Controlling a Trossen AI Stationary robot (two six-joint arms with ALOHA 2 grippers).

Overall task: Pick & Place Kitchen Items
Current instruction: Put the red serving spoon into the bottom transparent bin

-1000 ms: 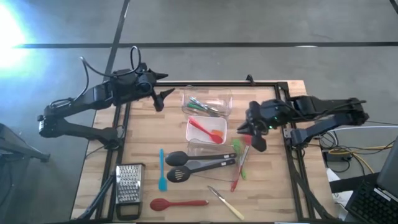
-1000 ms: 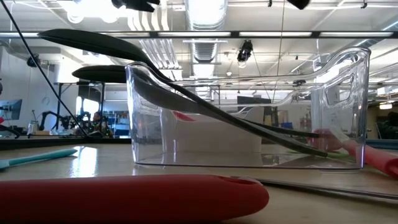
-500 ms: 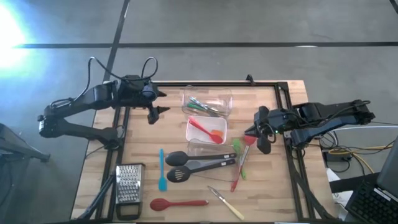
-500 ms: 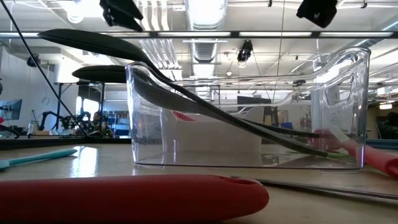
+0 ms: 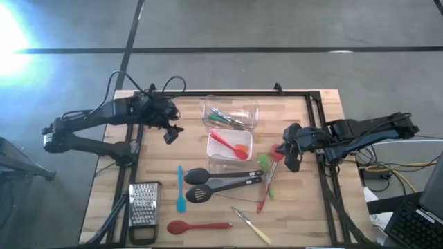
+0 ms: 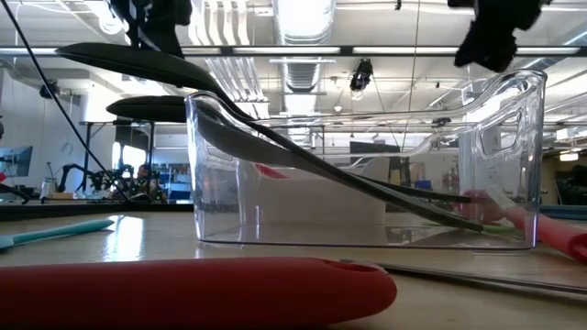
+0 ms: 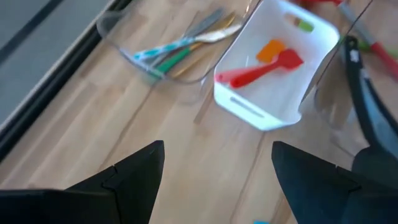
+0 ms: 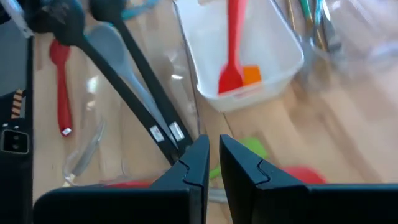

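Hovering over the desk (image 5: 297, 207), the right gripper (image 8: 213, 163) keeps its fingers nearly pressed together just above what looks like a red spatula (image 5: 279, 150); the left gripper (image 7: 214, 168), fingers spread, hangs near the tubs.

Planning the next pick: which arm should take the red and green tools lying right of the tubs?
Right. The right gripper, fingers nearly shut, hangs just beside the red and green tools. The left gripper, open, sits across the tubs.
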